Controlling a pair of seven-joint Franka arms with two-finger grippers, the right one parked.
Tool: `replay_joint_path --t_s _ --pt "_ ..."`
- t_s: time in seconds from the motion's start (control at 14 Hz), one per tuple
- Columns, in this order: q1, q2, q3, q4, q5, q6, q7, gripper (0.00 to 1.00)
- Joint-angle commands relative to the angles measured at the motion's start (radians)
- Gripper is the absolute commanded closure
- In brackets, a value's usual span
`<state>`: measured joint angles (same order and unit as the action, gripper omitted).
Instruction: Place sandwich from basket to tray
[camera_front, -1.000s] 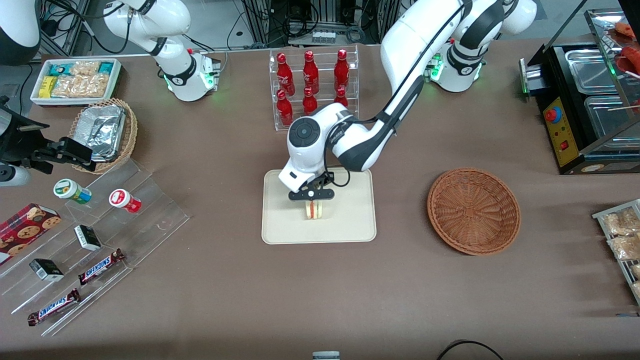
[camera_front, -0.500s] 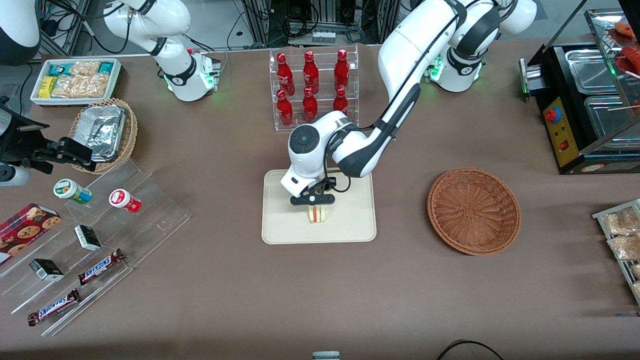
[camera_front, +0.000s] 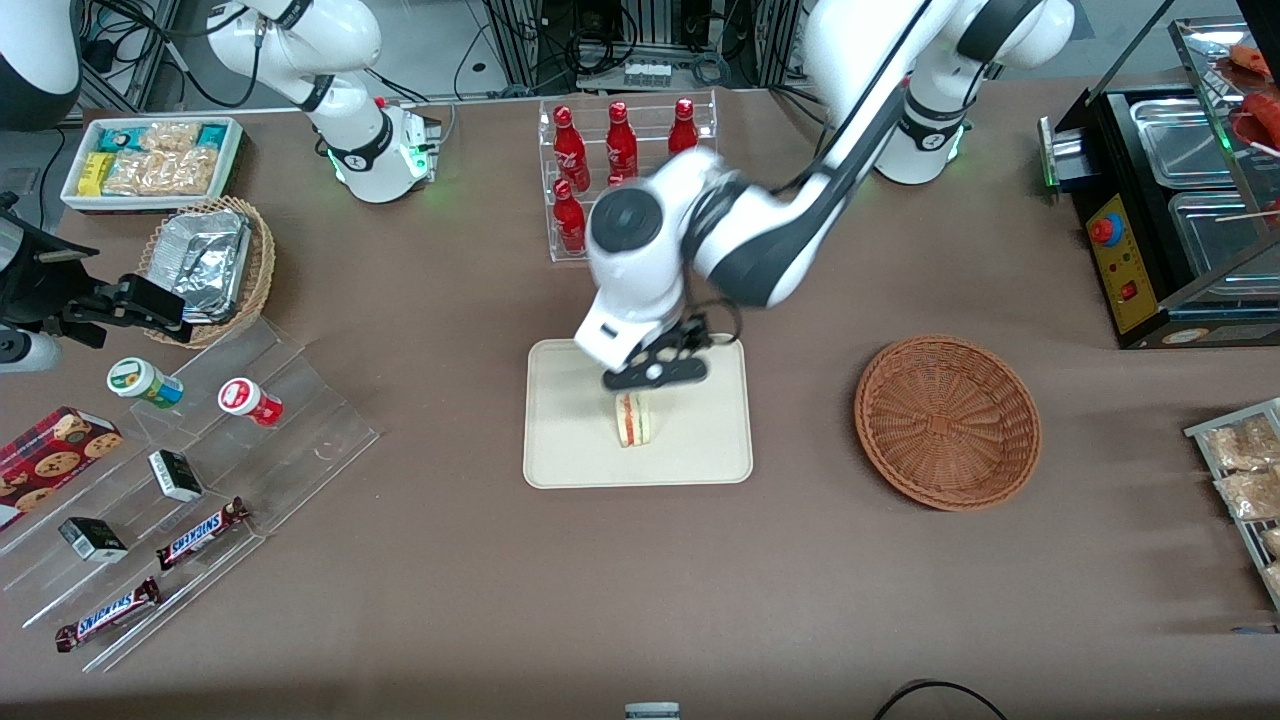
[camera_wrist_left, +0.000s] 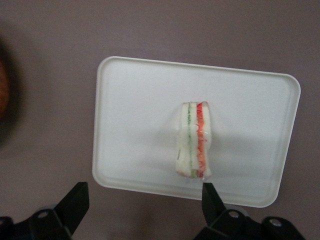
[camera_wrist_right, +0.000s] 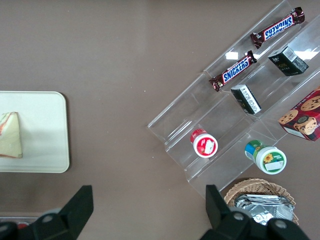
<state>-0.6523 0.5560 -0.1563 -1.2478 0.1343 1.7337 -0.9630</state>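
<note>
Readable text: "SNICKERS" on two candy bars. Bar one (camera_wrist_right: 277, 24) and bar two (camera_wrist_right: 235, 70) lie on the clear stepped rack (camera_wrist_right: 220, 115). The gripper (camera_front: 655, 372) hangs above the tray (camera_front: 560, 450); neither carries legible markings.

Gripper (camera_front: 655, 374) hangs above the tray (camera_front: 570, 455), fingers (camera_wrist_left: 75, 202) spread apart, clear of everything. Sandwich (camera_front: 633, 419) stands on edge on the tray, just below the gripper and slightly nearer the front camera. Basket (camera_front: 947, 421) sits on the table well apart, toward the working arm's end.
</note>
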Motion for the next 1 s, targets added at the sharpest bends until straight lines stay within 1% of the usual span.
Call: replay_joint_path --t_s 0.0,0.14,0.36,0.71,0.79,0.93 --pt "0.094 -0.178 0.011 -0.071 -0.042 -0.144 0.029 0.01" --pt "0.189 -0.298 0.012 -0.123 -0.076 -0.222 0.165 0.01" --pt "0.347 -0.424 0.014 -0.176 -0.082 -0.304 0.369 0.01" --pt "0.594 -0.49 0.015 -0.193 -0.082 -0.379 0.727 0.01" --pt "0.649 -0.505 0.015 -0.206 -0.082 -0.379 0.8 0.01" --pt "0.726 -0.537 0.015 -0.242 -0.082 -0.37 0.906 0.01"
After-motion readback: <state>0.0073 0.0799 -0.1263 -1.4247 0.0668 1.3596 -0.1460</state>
